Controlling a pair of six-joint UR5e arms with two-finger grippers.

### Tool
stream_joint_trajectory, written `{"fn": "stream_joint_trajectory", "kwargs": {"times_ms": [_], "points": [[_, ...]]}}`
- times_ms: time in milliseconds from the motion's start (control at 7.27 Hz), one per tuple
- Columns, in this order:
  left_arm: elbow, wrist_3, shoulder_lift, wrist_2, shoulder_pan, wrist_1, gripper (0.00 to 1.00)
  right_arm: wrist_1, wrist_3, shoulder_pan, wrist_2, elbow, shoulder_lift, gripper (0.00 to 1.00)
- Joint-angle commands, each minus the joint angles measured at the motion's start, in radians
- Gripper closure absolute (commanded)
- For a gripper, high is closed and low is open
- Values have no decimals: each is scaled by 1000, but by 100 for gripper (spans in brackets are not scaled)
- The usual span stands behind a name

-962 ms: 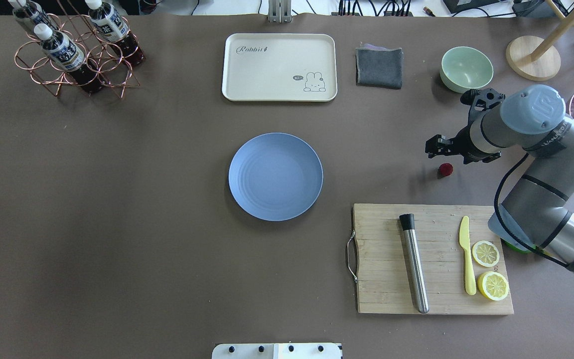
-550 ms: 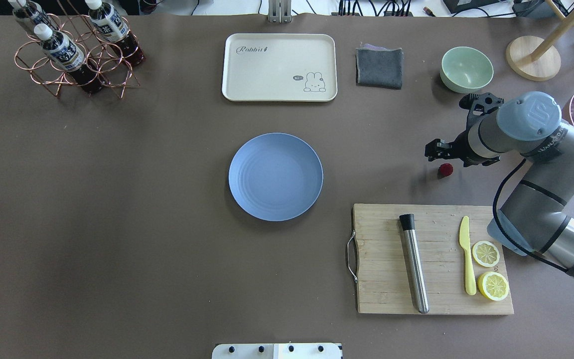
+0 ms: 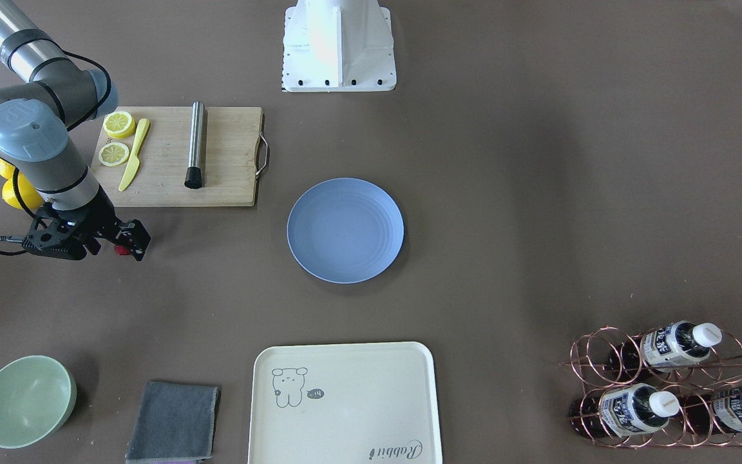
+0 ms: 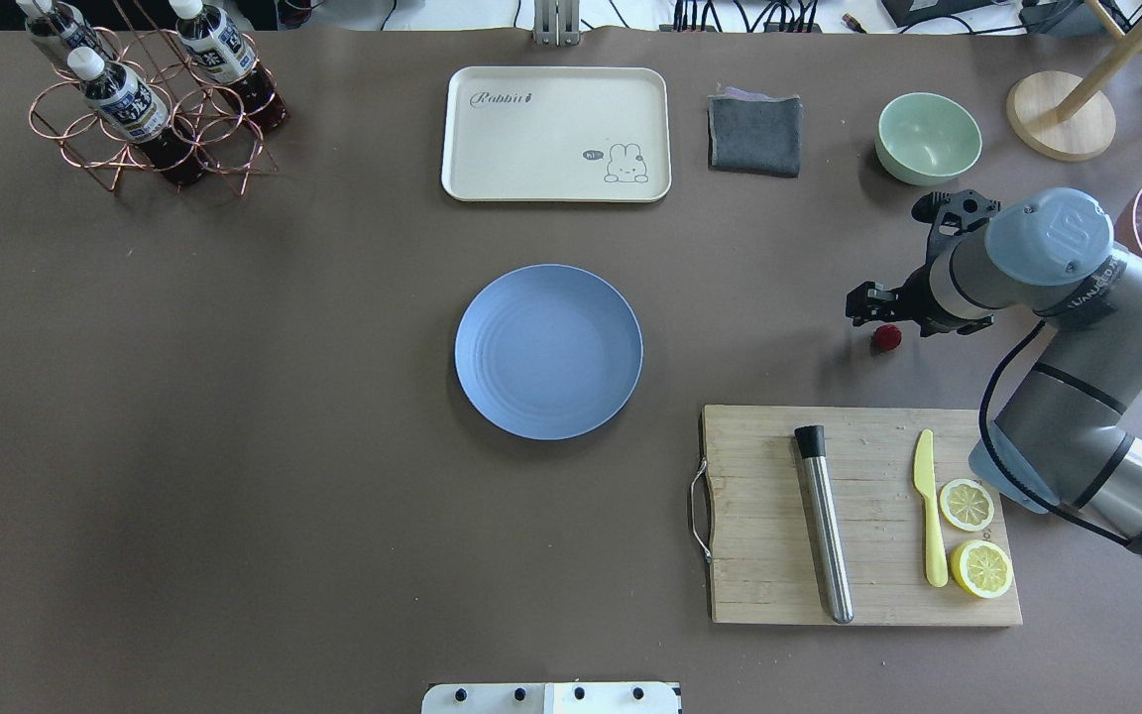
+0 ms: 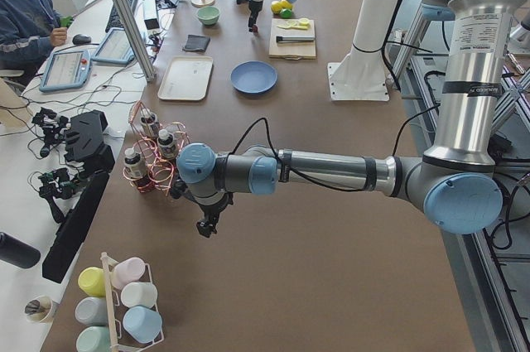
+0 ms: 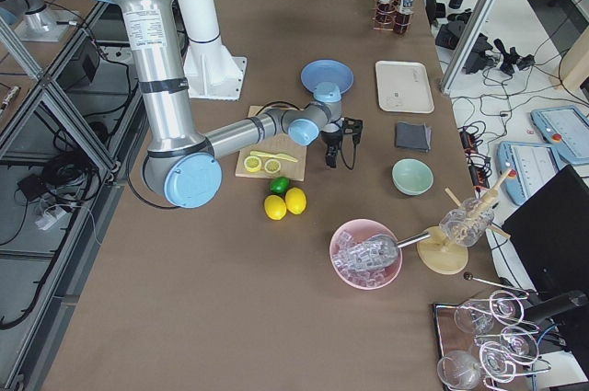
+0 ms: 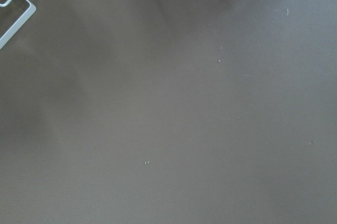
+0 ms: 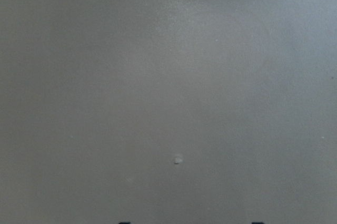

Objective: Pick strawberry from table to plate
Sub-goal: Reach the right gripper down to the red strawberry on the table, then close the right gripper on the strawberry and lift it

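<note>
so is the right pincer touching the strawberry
Cannot tell: front-facing view has the strawberry overlapping the right pincer, overhead shows them adjacent; neither shows contact or gap.

Dark-red strawberry (image 4: 887, 338) on table (image 4: 234, 416), light-blue plate (image 4: 548, 351) apart

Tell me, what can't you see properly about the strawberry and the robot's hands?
1) Right hand and strawberry: in the front-facing view the hand covers part of the berry; overhead both are too small to tell whether they touch, or whether the hand is open.
2) Right wrist view: only blurry table, with no berry and just the fingertips at the bottom edge.
3) Left hand: seen only in the left side view, too small to tell open or shut.
</note>
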Motion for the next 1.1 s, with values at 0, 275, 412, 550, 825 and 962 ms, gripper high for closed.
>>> {"fn": "stream_joint_trajectory", "kwargs": {"times_ms": [0,275,412,550,825,962], "points": [[-2,0,-1,0,0,0,2,0,14,-9,0,7,0,44],[-2,0,-1,-1,0,1,2,-2,57,-25,0,27,0,100],[-2,0,-1,-2,0,1,2,-2,57,-28,-2,41,-8,100],[-1,0,-1,-2,0,1,2,-15,57,-26,3,85,-11,100],[-1,0,-1,-2,0,1,2,-123,63,-19,9,157,26,100],[-1,0,1,0,0,1,2,-188,120,-17,3,154,87,100]]}}
